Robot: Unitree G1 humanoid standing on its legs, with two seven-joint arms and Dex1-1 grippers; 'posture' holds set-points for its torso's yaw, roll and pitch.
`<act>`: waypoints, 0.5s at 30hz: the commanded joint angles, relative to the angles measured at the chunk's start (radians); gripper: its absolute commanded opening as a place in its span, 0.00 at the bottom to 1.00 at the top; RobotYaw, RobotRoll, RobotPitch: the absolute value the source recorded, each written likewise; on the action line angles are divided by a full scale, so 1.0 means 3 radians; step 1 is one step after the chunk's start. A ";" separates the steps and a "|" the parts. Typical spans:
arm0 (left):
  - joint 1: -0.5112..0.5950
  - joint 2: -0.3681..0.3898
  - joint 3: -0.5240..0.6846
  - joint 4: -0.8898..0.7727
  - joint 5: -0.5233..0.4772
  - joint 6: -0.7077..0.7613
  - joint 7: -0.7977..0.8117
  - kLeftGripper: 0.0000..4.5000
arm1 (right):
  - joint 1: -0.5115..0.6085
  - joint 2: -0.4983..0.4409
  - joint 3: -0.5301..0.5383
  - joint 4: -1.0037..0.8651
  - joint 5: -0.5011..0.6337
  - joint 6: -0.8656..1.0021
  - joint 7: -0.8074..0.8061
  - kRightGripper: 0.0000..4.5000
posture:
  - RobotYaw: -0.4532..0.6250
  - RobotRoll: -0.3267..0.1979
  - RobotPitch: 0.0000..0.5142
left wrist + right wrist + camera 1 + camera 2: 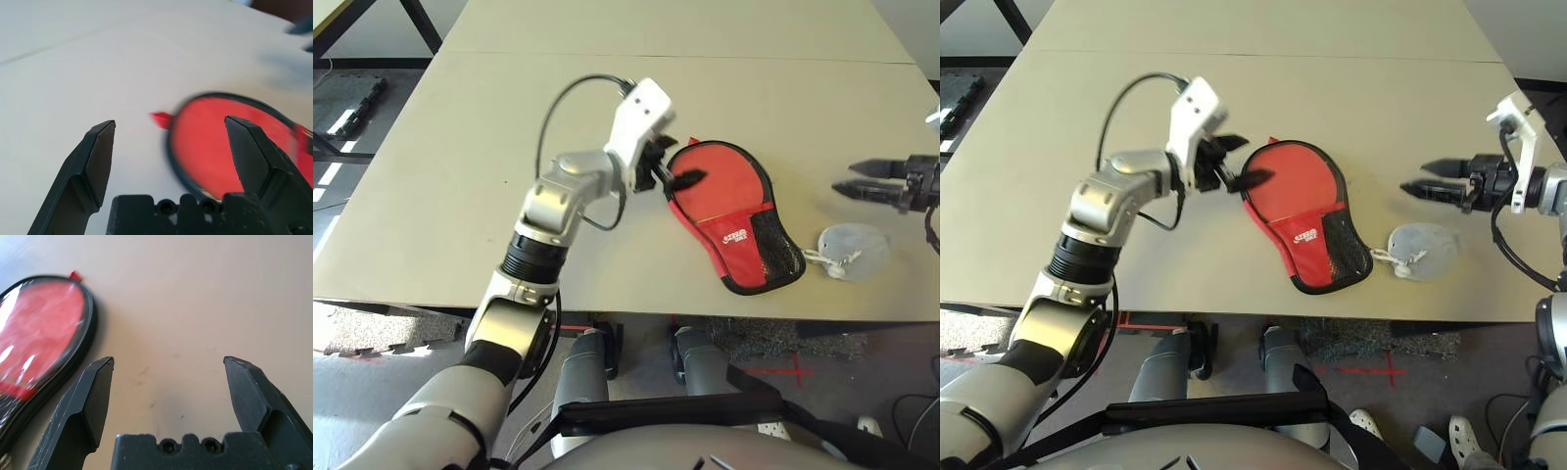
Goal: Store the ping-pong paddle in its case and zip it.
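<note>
Left gripper (1258,160) and right gripper (1412,176) both released; red paddle case (1295,186), right of centre, unpinned, may skid if 1 fingertip nudges it.

So the case (740,257) looks like matt red cloth with rough black mesh low on its front, and a glossy clear-plastic sheen up top. Tabletop (509,127) is smooth, matt beige. Near its front edge there's a grey lump (854,252), soft matt cloth by the look, with stringy white cord (832,262).
</note>
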 commanded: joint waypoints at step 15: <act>0.0484 0.0318 0.0981 0.1316 0.0185 -0.2127 0.1629 1.00 | 0.0168 0.0299 -0.1072 0.0432 -0.0314 -0.0939 -0.1952 0.99 | 0.30 0.62 0.31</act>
